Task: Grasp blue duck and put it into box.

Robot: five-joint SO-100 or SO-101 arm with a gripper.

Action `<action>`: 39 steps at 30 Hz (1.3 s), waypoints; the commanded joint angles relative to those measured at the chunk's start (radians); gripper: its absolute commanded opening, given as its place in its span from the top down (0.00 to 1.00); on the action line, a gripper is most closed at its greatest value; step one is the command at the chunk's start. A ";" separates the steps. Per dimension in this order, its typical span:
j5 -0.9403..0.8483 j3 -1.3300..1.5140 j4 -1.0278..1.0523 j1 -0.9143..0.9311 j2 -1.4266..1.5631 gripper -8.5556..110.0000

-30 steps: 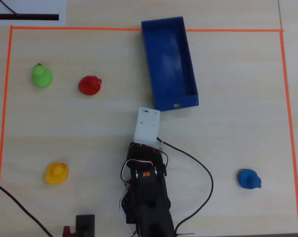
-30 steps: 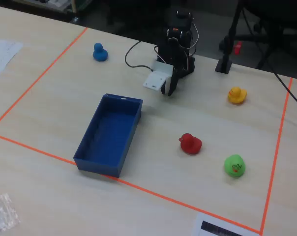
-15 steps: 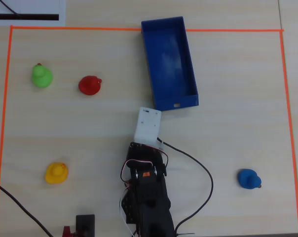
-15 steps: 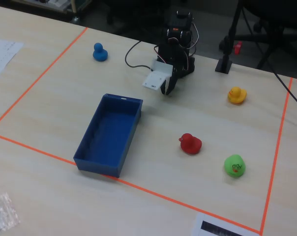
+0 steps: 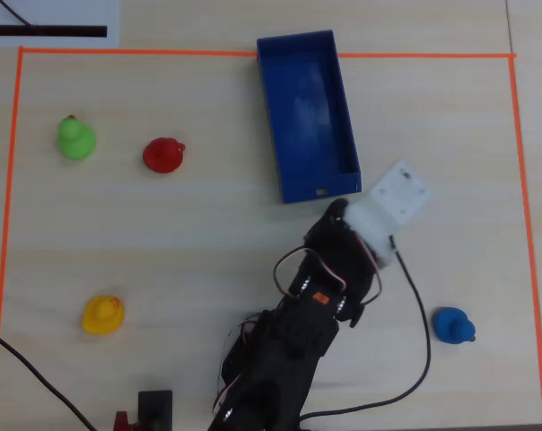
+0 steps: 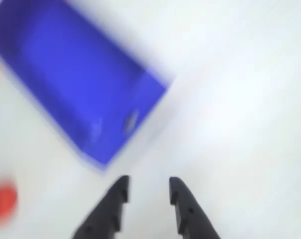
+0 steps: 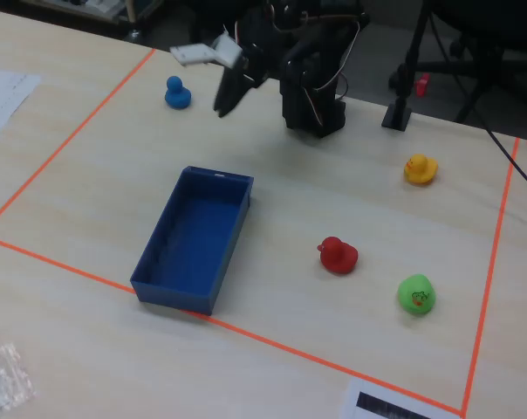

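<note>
The blue duck (image 5: pixel 453 325) sits alone near the right tape line in the overhead view and at the far left in the fixed view (image 7: pixel 176 92). The box (image 5: pixel 347 135), a long dark-blue tray, lies empty at the top centre; its short end with the slot shows blurred in the wrist view (image 6: pixel 75 84). My gripper (image 6: pixel 148 191) is open with nothing between its fingers. It hangs raised above the table, right of the blue duck in the fixed view (image 7: pixel 225 100) and beyond the box's slotted end. In the overhead view the white wrist housing (image 5: pixel 392 205) hides the fingers.
A red duck (image 5: pixel 163 154), a green duck (image 5: pixel 75 139) and a yellow duck (image 5: pixel 101 314) stand on the left half in the overhead view. Orange tape (image 5: pixel 11 180) frames the table. A black cable (image 5: pixel 421 314) loops between the arm and the blue duck.
The arm has swung from the table's middle toward the blue duck's side, rightward in the overhead view, and has lifted. The ducks and the box have not moved.
</note>
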 commanded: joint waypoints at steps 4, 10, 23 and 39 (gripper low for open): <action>-0.063 -0.353 -0.235 0.420 -0.287 0.66; -0.044 -0.471 -0.505 0.658 -0.514 0.60; -0.048 -0.523 -0.867 0.905 -0.857 0.59; -0.206 -0.250 -1.287 0.979 -1.121 0.59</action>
